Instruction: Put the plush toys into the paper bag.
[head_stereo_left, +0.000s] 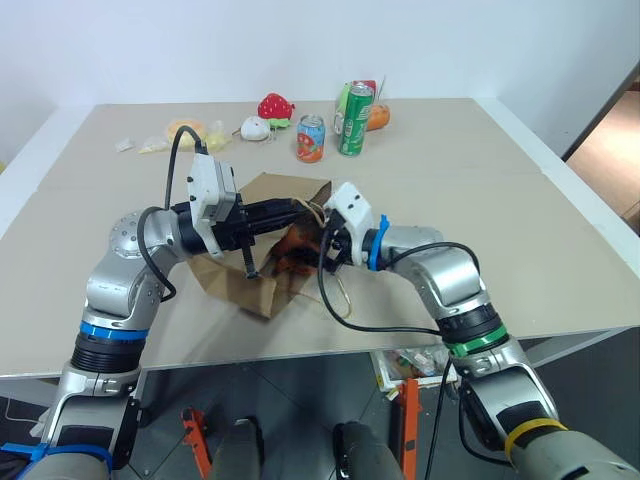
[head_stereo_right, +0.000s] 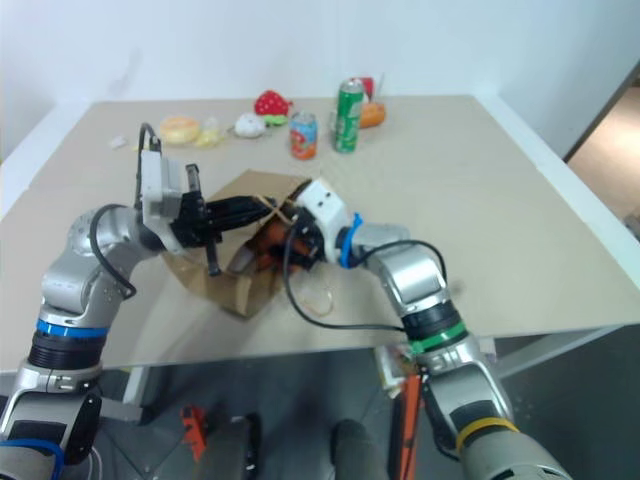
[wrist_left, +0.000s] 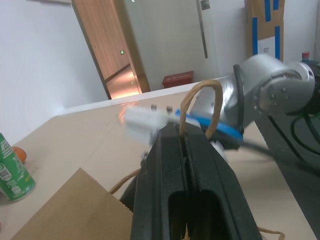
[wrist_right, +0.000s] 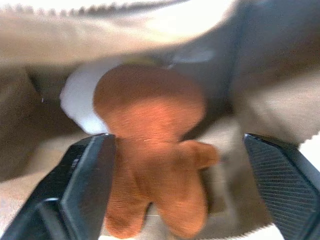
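White egg-shaped plush (wrist_right: 80, 107) half hidden behind orange-brown gingerbread-shaped plush (wrist_right: 150, 130) inside brown kraft paper bag (head_stereo_left: 245, 285), right gripper (wrist_right: 180, 165) fingers wide apart around orange plush, left gripper (wrist_left: 186, 150) pinched on bag's cord handle (wrist_left: 200, 102).

You look down on a beige table (head_stereo_left: 560, 250) set against a plain white wall (head_stereo_left: 200, 50). Dark grey floor (head_stereo_left: 300, 390) lies beneath, and a wooden door (wrist_left: 112, 45) stands beyond.

Matt kraft paper bag (head_stereo_left: 262, 285) — fuzzy orange-brown plush toy (wrist_right: 152, 150) — ribbed black pincer pads (wrist_right: 282, 175).
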